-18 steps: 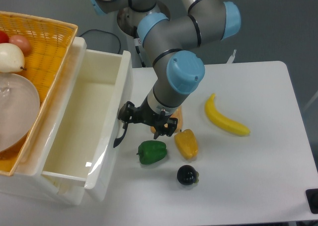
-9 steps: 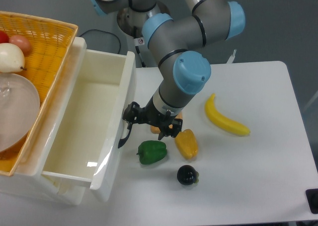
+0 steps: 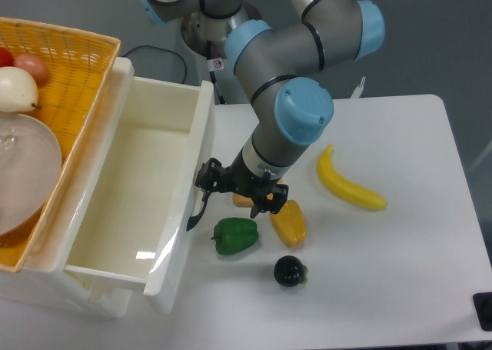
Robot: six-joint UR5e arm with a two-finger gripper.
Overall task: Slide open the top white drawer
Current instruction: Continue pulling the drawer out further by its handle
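The top white drawer (image 3: pixel 131 188) stands pulled out to the right, its deep empty tray showing from above. Its curved black handle (image 3: pixel 199 209) hangs on the front panel's right face. My gripper (image 3: pixel 207 179) is at that handle's upper end, wide open. The black fingers merge with the black handle, so the exact contact is hard to make out. The lower drawer shows only as a white edge (image 3: pixel 92 292) under the open tray.
A yellow wicker basket (image 3: pixel 69 65) with a pale plate and fruit sits on top of the cabinet at left. On the table lie a green pepper (image 3: pixel 234 235), yellow pepper (image 3: pixel 288 223), orange item (image 3: pixel 244 199), dark round fruit (image 3: pixel 290 271) and banana (image 3: pixel 347 184).
The drawer has slid further right, its front panel moving with the gripper on the handle. The arm's wrist shifted right.
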